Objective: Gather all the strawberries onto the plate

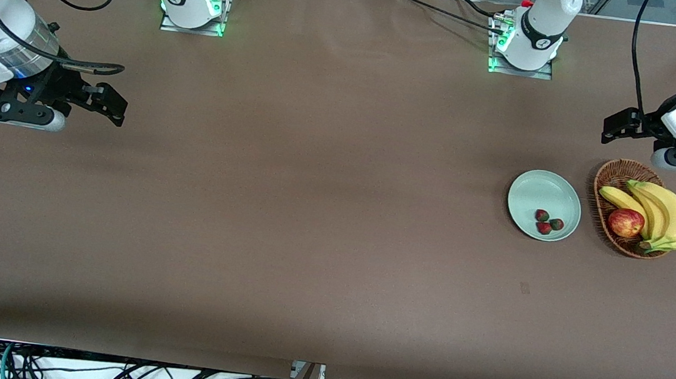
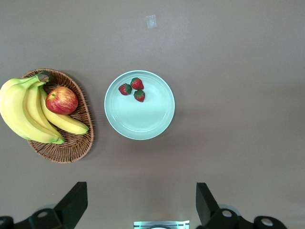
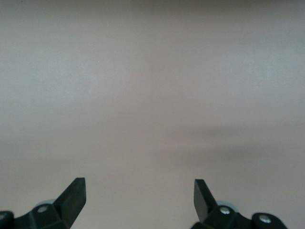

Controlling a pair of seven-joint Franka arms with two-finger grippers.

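Note:
Three strawberries (image 1: 547,223) lie close together on the pale mint-green plate (image 1: 539,188), toward the left arm's end of the table. In the left wrist view the strawberries (image 2: 134,89) sit in the upper part of the plate (image 2: 143,119). My left gripper (image 1: 613,127) hangs open and empty over bare table next to the basket; its jaws (image 2: 140,191) stand wide apart. My right gripper (image 1: 113,106) waits open and empty over bare table at the right arm's end, and its own view (image 3: 139,187) shows only tabletop.
A brown wicker basket (image 1: 613,168) with bananas (image 1: 665,214) and a red-yellow apple (image 1: 626,222) stands beside the plate, toward the left arm's end. It also shows in the left wrist view (image 2: 71,150). Brown cloth covers the table.

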